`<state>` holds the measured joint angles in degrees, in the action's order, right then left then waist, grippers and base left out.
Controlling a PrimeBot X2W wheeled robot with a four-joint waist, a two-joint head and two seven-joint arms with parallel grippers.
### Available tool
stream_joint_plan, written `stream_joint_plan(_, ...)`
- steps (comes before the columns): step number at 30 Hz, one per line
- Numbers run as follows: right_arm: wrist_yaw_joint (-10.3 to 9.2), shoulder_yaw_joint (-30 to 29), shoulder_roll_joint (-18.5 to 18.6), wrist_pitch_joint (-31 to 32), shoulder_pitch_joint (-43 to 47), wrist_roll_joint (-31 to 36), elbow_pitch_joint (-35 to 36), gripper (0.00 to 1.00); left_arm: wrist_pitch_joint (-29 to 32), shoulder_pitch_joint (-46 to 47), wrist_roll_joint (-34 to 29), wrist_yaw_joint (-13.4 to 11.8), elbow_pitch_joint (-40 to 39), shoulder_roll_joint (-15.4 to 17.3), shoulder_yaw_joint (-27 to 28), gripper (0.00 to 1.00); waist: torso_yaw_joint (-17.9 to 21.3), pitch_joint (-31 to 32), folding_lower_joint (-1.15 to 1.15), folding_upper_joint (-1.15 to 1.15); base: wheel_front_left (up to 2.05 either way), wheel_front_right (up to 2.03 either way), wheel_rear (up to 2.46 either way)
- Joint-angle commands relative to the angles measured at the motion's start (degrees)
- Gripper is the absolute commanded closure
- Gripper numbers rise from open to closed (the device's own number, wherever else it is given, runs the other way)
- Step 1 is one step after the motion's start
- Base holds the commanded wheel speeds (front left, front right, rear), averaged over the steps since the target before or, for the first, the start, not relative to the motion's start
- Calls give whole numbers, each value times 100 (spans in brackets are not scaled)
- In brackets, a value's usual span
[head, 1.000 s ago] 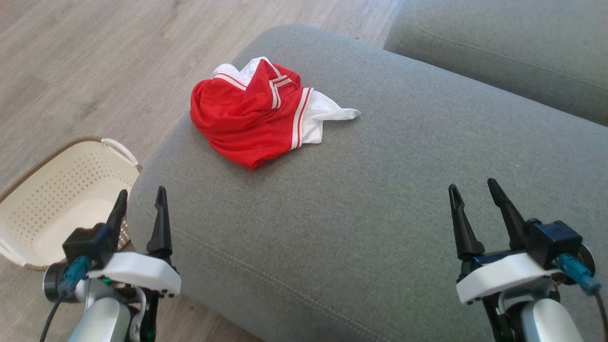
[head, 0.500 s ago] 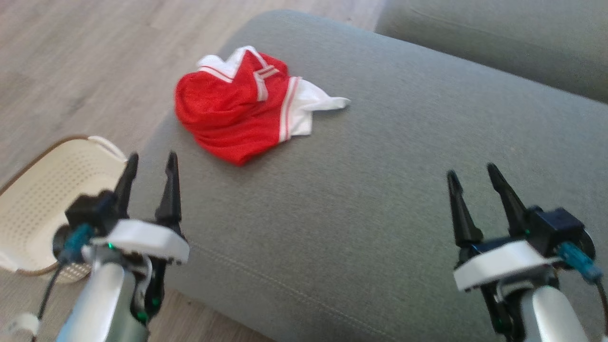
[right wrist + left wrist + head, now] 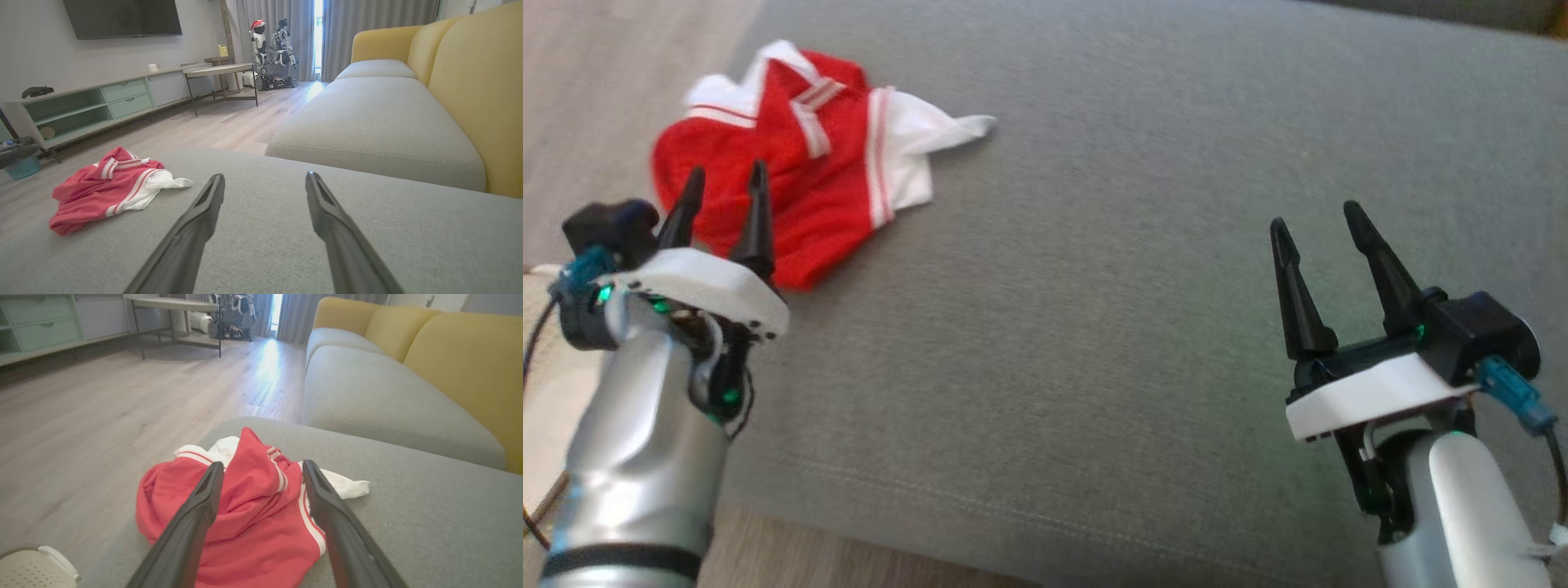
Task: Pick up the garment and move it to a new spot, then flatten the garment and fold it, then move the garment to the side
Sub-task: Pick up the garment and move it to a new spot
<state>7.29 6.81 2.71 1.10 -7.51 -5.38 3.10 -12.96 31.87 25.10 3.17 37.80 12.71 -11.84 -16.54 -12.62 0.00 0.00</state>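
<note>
While the red-and-white garment (image 3: 817,204) lies crumpled at the upper left of the head view, close to the grey cushion's (image 3: 1135,286) left edge and the wooden floor (image 3: 588,82) beyond it, the left gripper (image 3: 728,168) stands at the frame's left. Its jaws are spread wide and hold nothing. Their tips overlap the near red edge of the cloth, though whether they touch it cannot be told. In the left wrist view the garment sits dead ahead at lower centre, framed between the two dark fingers. Its longer run lies across the head view, from the red bulk at far left to a white corner pointing toward upper centre, so it lies crosswise to the line of the left jaws. Bare grey cushion fills the middle of the frame. At lower right the right gripper (image 3: 1315,213) hangs over that bare fabric, jaws equally wide and equally empty, well apart from the cloth. In the right wrist view the garment is off at middle left. The left arm is plainly the nearer, and the pick-up looks to be its job, calling for a short reach forward and down onto the red heap.
</note>
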Motion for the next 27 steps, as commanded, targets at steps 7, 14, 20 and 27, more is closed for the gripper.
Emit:
stream_joint_plan(7,20,163,17,-107,-338,-11,194,0,408,967,167,207,1482,518,252,0,686,-529,0,0,0,0,0)
stream_joint_plan(14,20,223,17,-105,-535,9,276,0,787,1590,300,267,2694,600,260,0,892,-891,0,0,0,0,0)
stream_joint_plan(20,20,187,17,-87,-583,31,305,0,935,1795,425,333,3248,563,257,100,950,-1002,0,0,0,0,0)
stream_joint_plan(27,20,63,17,-132,-558,-3,294,0,171,1839,343,288,3299,728,191,100,952,-928,0,0,0,0,0)
